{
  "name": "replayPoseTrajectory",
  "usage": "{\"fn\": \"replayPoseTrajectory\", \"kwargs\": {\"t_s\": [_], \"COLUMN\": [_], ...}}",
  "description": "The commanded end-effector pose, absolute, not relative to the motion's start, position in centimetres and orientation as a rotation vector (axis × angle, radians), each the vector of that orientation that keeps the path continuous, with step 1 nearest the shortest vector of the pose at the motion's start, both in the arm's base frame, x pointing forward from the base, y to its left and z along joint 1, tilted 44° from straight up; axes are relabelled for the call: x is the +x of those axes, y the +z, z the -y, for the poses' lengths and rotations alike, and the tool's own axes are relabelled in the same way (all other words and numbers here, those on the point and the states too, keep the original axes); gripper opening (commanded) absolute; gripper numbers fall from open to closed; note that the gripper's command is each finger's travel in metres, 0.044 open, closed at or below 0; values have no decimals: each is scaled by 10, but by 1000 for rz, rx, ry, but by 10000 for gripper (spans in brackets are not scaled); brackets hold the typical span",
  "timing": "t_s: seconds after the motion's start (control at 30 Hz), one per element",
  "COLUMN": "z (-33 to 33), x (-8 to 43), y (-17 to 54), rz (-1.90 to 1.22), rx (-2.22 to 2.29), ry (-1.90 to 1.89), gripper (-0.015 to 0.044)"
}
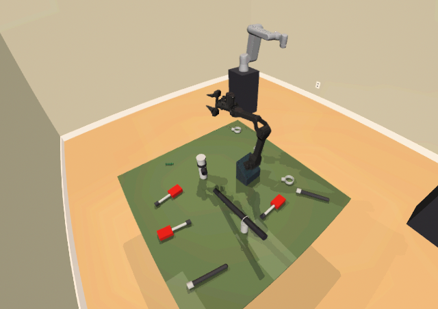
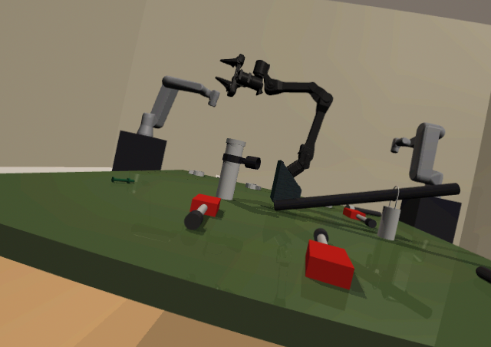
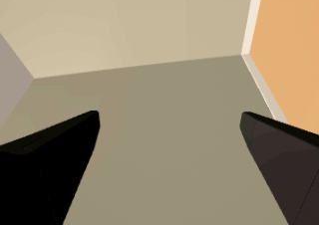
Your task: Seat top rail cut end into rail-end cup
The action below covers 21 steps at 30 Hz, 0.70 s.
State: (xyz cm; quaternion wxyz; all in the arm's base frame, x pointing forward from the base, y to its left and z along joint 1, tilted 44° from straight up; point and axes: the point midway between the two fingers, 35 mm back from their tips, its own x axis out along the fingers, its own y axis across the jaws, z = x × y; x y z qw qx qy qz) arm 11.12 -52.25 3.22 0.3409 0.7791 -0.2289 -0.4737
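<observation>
While the gripper (image 1: 207, 100) (image 2: 218, 69) (image 3: 170, 118) hangs wide and holding nothing, 12 o'clock of the post (image 1: 202, 176) (image 2: 229, 180) in top view, the rail (image 1: 230, 204) (image 2: 337, 199) sits tilted through the loop (image 1: 242, 222). Its low end is unseated, at 11 o'clock from the cup (image 1: 204, 171) (image 2: 252, 162). Band (image 1: 201, 166) (image 2: 231, 158) rings the post below its cap (image 1: 200, 158) (image 2: 235, 142).
</observation>
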Motion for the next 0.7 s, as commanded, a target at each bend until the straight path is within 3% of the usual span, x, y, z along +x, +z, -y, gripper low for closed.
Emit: {"fn": "replayPoseTrajectory", "kwargs": {"t_s": [0.0, 0.37, 0.67], "z": [521, 388, 247], "x": [114, 239, 293], "y": [32, 36, 58], "rz": [579, -344, -846], "rx": [2023, 1655, 1221], "ry": [-1231, -927, -378], "gripper": [426, 440, 440]}}
